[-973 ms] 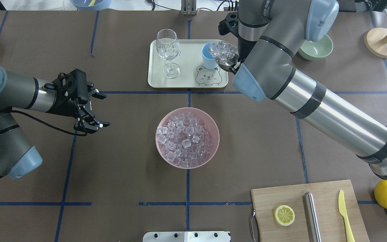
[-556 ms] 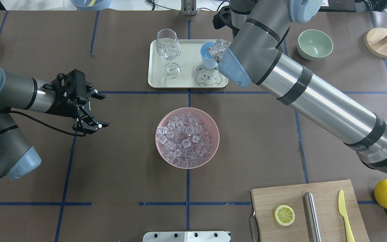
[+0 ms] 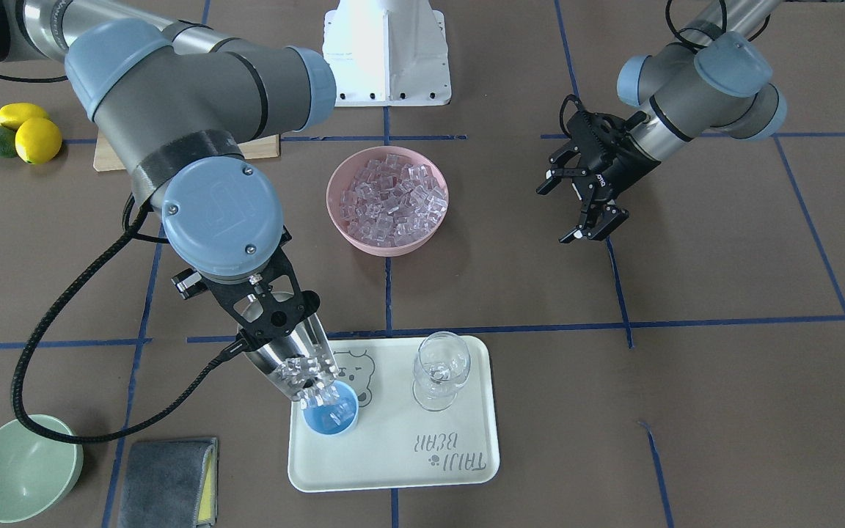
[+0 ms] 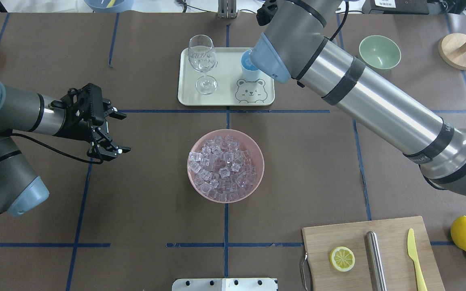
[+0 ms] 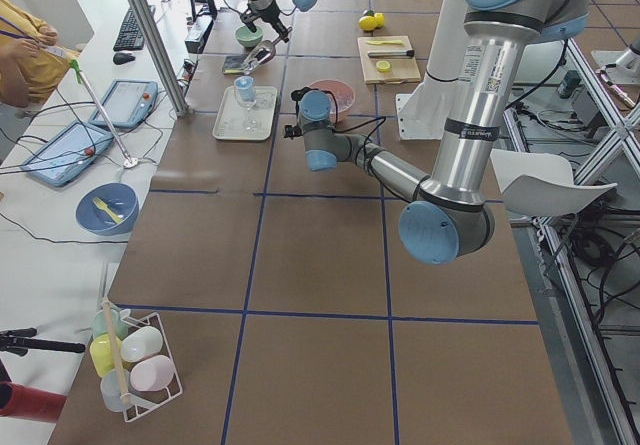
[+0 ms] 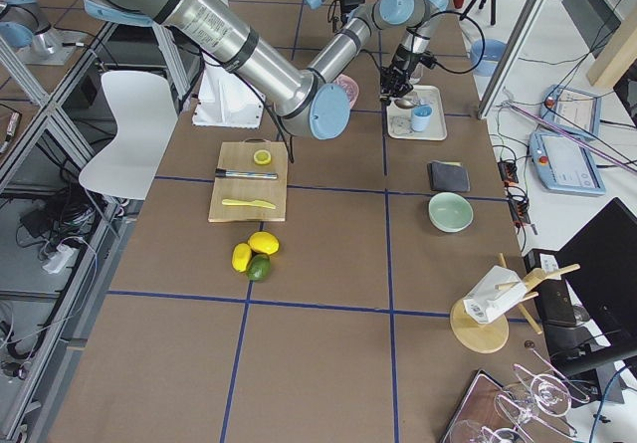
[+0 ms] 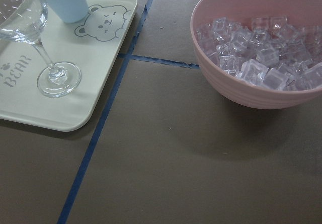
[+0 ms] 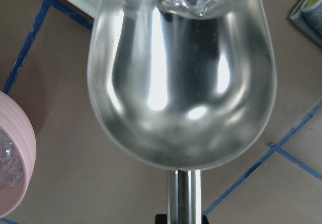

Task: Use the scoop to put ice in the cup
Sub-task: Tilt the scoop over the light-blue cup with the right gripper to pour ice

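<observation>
Ice [image 3: 306,375] is gathered at the lip of the tilted scoop [image 3: 279,359], right over the cup [image 3: 334,424], which is stood on the tray [image 3: 393,462] beside the glass [image 3: 439,370]. The scoop's handle is clamped in the right jaws. More ice is heaped in the pink bowl [image 3: 386,248]. The left jaws are held wide apart, with nothing between them, above the worktop [image 3: 686,367].

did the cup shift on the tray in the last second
No. The cup stays just past the bear print on the tray, same as before.
</observation>
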`<action>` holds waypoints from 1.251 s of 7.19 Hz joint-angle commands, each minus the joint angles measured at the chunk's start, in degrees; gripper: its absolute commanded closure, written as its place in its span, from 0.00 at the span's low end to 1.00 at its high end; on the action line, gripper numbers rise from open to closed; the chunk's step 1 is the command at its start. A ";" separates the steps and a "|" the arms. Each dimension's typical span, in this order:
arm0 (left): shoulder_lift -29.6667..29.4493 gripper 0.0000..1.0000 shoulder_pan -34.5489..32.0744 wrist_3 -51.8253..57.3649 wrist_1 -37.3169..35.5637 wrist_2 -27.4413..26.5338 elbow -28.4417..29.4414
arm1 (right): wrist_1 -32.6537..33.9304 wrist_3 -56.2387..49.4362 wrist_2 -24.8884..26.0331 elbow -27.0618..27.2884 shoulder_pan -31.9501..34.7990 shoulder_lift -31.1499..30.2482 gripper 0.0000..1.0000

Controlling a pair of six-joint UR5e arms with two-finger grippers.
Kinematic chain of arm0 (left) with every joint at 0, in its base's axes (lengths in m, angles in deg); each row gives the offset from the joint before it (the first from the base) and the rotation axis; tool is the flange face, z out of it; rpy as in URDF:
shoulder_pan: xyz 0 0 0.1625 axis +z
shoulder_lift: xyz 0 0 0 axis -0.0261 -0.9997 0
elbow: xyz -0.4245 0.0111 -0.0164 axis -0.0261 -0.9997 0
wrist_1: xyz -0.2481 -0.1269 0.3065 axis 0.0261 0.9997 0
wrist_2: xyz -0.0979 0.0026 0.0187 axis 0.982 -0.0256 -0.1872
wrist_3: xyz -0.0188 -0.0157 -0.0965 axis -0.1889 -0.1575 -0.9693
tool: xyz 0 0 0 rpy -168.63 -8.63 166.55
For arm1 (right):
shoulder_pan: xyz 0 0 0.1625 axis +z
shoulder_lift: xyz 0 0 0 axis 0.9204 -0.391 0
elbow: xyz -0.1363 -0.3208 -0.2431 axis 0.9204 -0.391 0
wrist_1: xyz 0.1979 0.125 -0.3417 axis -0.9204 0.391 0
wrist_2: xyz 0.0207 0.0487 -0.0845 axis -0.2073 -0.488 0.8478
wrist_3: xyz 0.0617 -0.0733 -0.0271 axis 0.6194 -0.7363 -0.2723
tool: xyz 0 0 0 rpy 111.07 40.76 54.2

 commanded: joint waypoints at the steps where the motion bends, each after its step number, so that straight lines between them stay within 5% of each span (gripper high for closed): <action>1: 0.06 0.00 -0.11 0.06 0.09 -0.07 -0.02 | 1.77 -1.49 0.01 -0.67 0.32 1.15 1.00; 5: -0.11 0.00 -0.03 0.06 -0.09 0.11 0.07 | 1.86 -2.64 0.19 -0.15 0.41 1.25 1.00; 7: -0.20 0.00 -0.20 0.06 -0.09 0.20 0.77 | 1.16 -1.15 0.10 10.51 1.20 -5.91 1.00; 9: -0.20 0.00 -1.95 0.23 -0.26 0.11 0.77 | -9.68 13.87 0.01 25.02 2.61 -21.53 1.00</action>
